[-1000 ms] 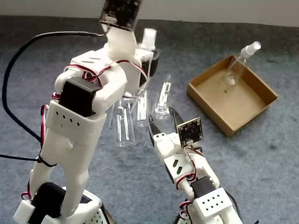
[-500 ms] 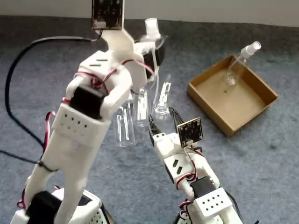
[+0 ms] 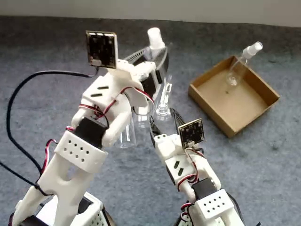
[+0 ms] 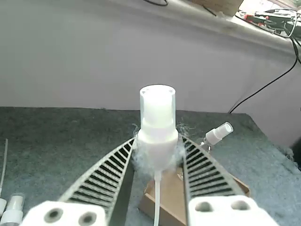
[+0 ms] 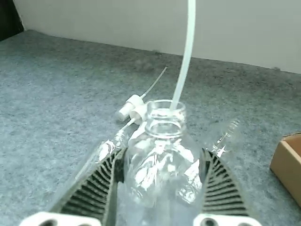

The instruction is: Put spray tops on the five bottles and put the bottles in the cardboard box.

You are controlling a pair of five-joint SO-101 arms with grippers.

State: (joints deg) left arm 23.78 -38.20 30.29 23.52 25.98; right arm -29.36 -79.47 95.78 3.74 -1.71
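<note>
My left gripper (image 3: 155, 51) is shut on a white spray top (image 3: 154, 38), held high above the table. In the left wrist view the spray top (image 4: 158, 126) sits between the fingers, its thin tube (image 4: 156, 200) hanging down. My right gripper (image 3: 163, 117) is shut on an upright clear bottle (image 3: 163, 100) below it. The right wrist view has the tube (image 5: 183, 52) reaching down into the open neck of that bottle (image 5: 162, 157). A cardboard box (image 3: 244, 110) lies at the right with one capped bottle (image 3: 241, 61) leaning in it.
Two more clear bottles (image 3: 126, 134) lie partly hidden behind the left arm. Loose spray tops (image 5: 130, 106) and a lying bottle (image 5: 225, 134) rest on the grey carpet beyond the held bottle. A black cable (image 3: 19, 99) loops at the left.
The left arm has leaned forward and its wrist has turned, carrying the spray top slightly right over the held bottle. The right arm has kept still.
</note>
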